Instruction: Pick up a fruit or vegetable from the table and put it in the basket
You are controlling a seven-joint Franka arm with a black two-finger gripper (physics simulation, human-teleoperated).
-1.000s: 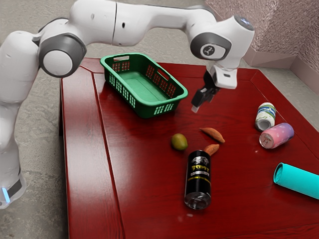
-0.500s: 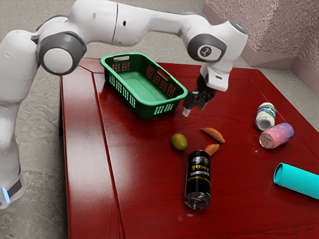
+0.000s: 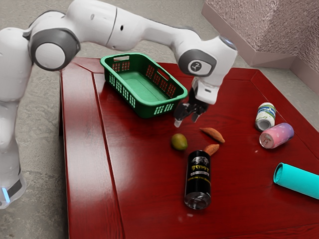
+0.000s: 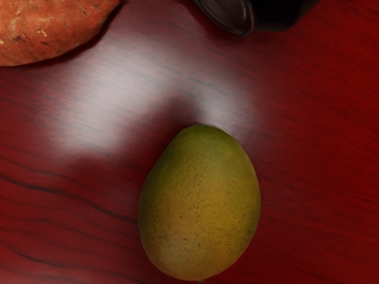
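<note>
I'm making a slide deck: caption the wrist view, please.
A green-yellow mango on the red table, with a sweet potato and a black can partly in frame.

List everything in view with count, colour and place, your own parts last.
Basket: 1, green, on the table
Mango: 1, green-yellow, between gripper and black can
Sweet potatoes: 2, orange-brown, beside the mango
Black can: 1, black, near the sweet potatoes
White can: 1, white with blue and green, beside the pink can
Pink can: 1, pink-purple, toward the exterior view's right
Cylinder: 1, turquoise, exterior view's right edge
Table: 1, red
Floor: 1, grey
Wall: 1, pinkish-grey, behind
Arm: 1, white-grey, over the table
Gripper: 1, black, open above the mango
</note>
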